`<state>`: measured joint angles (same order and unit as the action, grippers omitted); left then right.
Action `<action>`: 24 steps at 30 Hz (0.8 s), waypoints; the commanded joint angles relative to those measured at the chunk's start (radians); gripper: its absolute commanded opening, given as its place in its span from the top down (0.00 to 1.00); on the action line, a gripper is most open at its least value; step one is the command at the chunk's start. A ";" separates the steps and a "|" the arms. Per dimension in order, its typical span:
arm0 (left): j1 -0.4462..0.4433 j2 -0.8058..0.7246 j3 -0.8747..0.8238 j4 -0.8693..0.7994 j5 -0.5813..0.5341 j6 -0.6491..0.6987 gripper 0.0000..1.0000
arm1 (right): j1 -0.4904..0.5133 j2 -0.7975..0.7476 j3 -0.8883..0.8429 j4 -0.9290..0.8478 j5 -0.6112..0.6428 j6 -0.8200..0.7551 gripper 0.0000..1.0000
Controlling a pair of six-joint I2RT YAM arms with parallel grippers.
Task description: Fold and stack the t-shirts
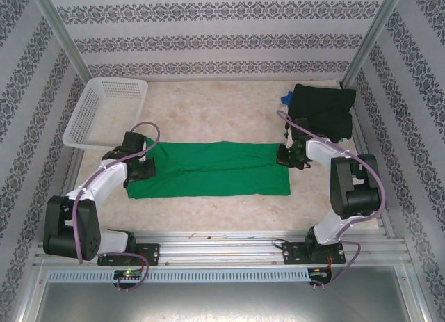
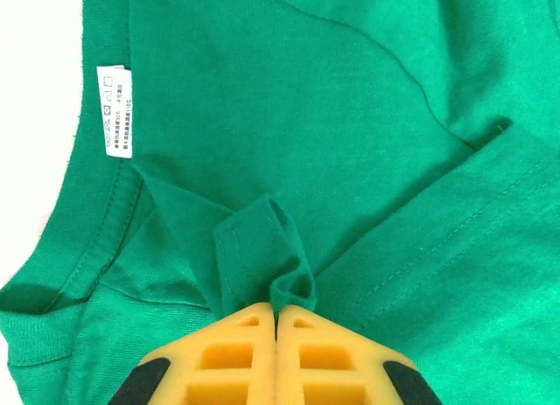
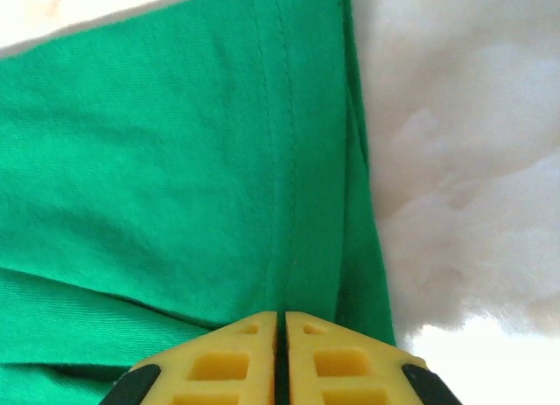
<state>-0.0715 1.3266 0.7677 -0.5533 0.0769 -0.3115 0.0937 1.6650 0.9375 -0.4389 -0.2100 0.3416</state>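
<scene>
Green shirt [image 1: 208, 170] lies flat across the middle of the table [image 1: 208, 113], folded into 1 long strip running left to right. My left claw [image 1: 147, 166] is at its left end and my right claw [image 1: 284, 157] at its right end, 1 on each short edge.

In the left wrist view my left claw [image 2: 276, 313] is clenched, yellow fingers pressed together on a small raised loop of the green shirt [image 2: 306, 116]. The collar [image 2: 79, 256] curves just beside that pinch, and the white care label [image 2: 115, 112] sits above it.

In the right wrist view my right claw [image 3: 282, 319] has its fingers drawn close, a thin slit between them, and the stitched hem of the green shirt [image 3: 157, 160] runs straight into that slit. It is letting go of the hem.

Further out, the black shirt [image 1: 321, 110] sits folded in the far right corner, a bit of blue cloth [image 1: 286, 98] at its left edge. The white basket [image 1: 115, 82] stands in the far left corner, close to the green shirt's left end.
</scene>
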 commanded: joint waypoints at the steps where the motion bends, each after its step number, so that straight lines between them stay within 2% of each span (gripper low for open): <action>1: 0.010 -0.011 0.004 -0.005 -0.017 -0.018 1.00 | -0.004 -0.039 -0.008 -0.054 0.035 -0.004 0.80; 6: 0.009 -0.010 0.001 0.001 -0.016 -0.019 1.00 | -0.006 -0.087 0.001 -0.097 0.077 -0.003 0.74; 10: 0.009 0.015 0.005 0.010 0.002 -0.020 1.00 | -0.006 -0.084 0.033 -0.076 0.055 0.007 0.68; 16: 0.009 0.031 0.006 0.016 0.019 -0.023 1.00 | -0.002 0.108 0.206 -0.075 0.069 0.011 0.65; 20: 0.009 0.033 0.006 0.026 0.029 -0.026 1.00 | 0.009 0.224 0.308 -0.109 0.122 0.001 0.65; 24: 0.009 0.035 0.016 0.031 0.044 -0.025 1.00 | 0.027 0.266 0.323 -0.119 0.189 0.015 0.62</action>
<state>-0.0715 1.3533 0.7681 -0.5415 0.1043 -0.3225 0.1032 1.9125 1.2438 -0.5079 -0.0906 0.3420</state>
